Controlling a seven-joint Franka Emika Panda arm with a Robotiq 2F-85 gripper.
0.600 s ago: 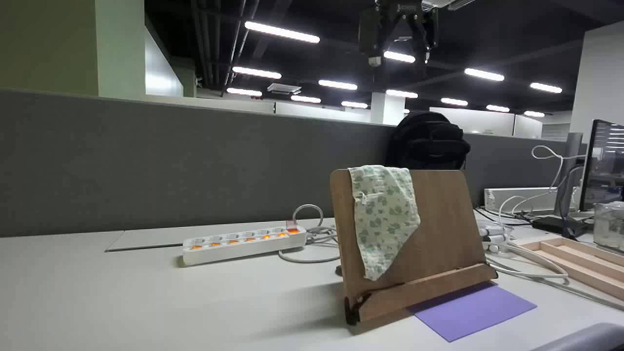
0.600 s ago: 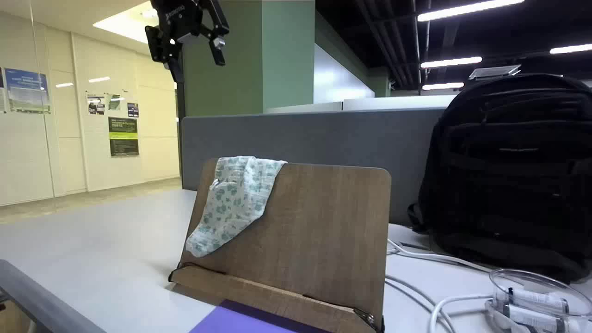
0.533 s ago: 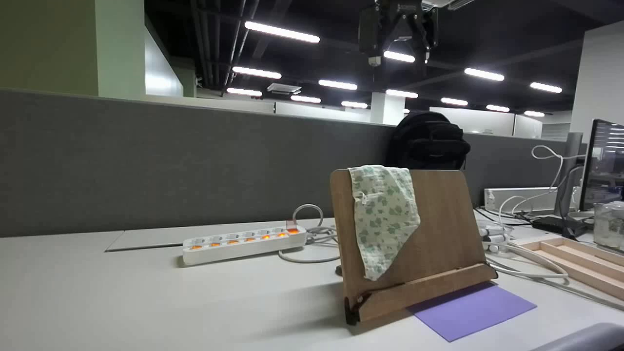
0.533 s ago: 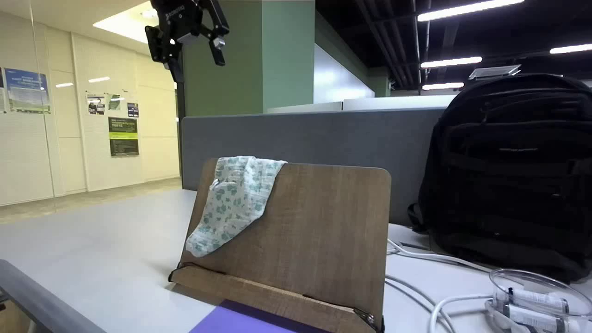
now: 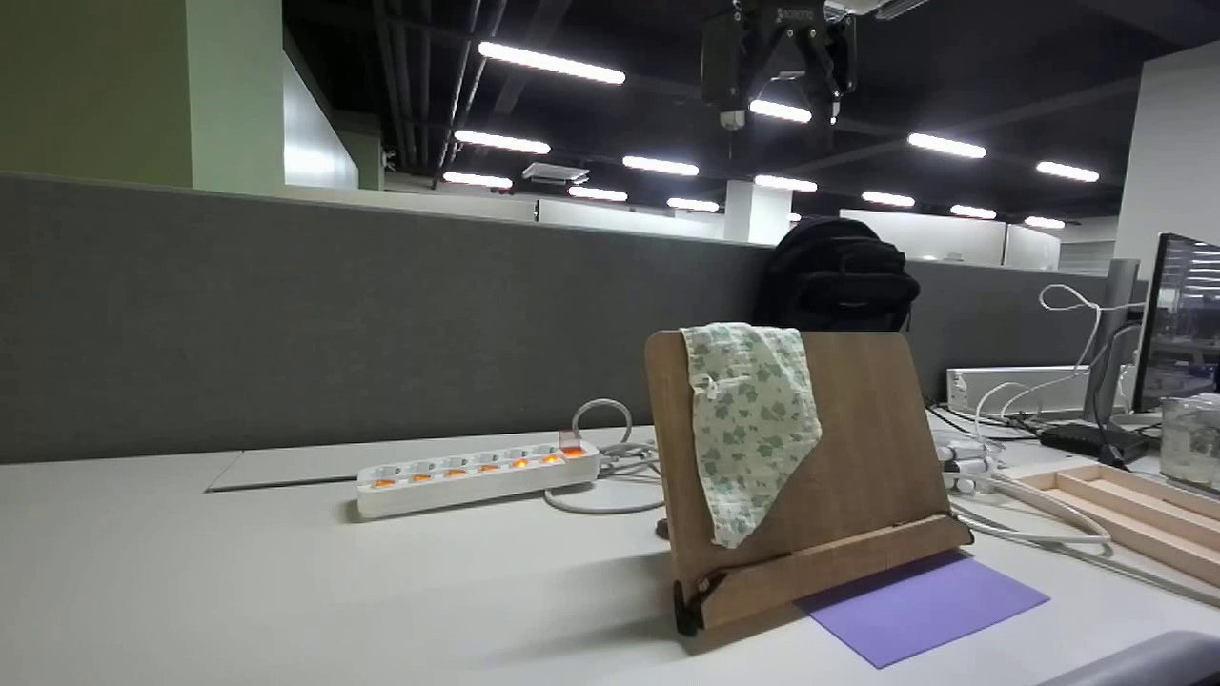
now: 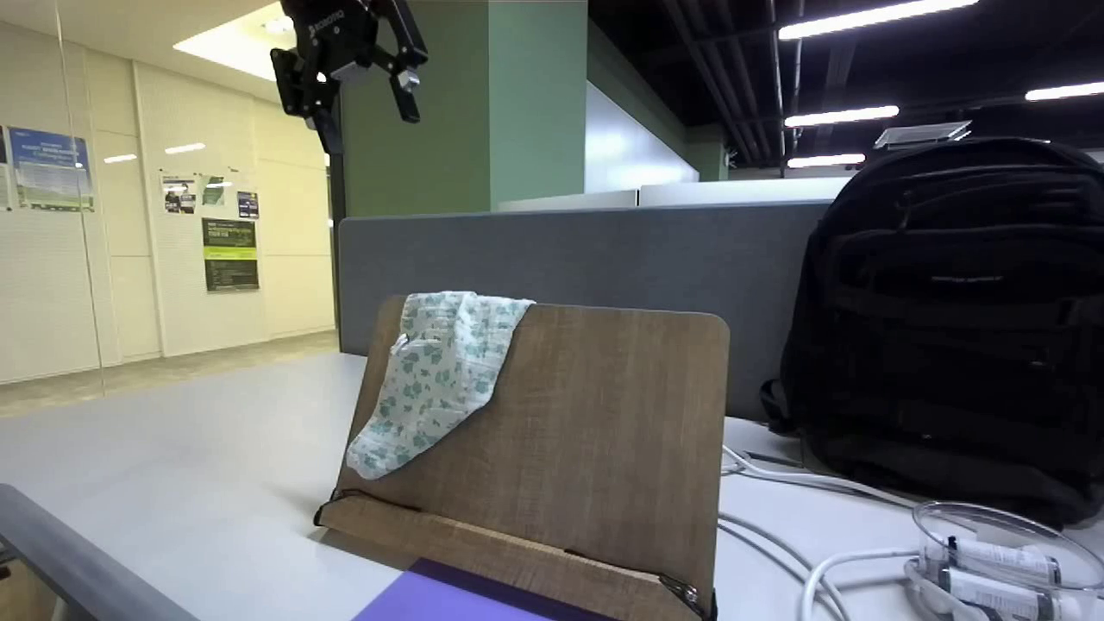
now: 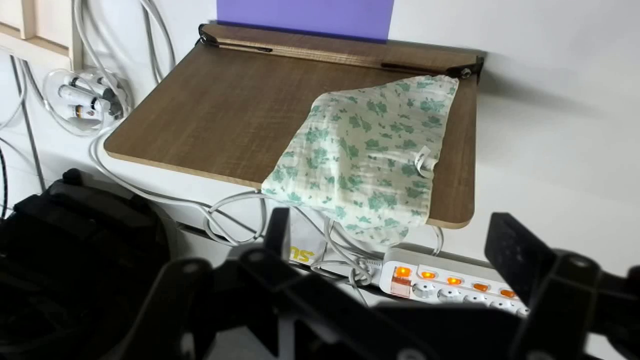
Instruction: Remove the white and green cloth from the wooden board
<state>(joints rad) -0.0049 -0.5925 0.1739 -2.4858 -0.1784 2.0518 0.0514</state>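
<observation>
Black Robotiq gripper (image 7: 392, 232): jaws parted wide, nothing held, well above the work in both exterior views. Lower down, the white and green cloth (image 7: 370, 150) hangs over the top edge of the slanted wooden board (image 7: 215, 110), nearer one corner. Our judgement: approach stage. We should come down on the fold, pinch fabric clear of the wood, and lift straight up so the board does not tip. Only the wrist view shows us the flap falling behind, on the side of the power strip (image 7: 452, 281); the exterior views show us the board's lean.
</observation>
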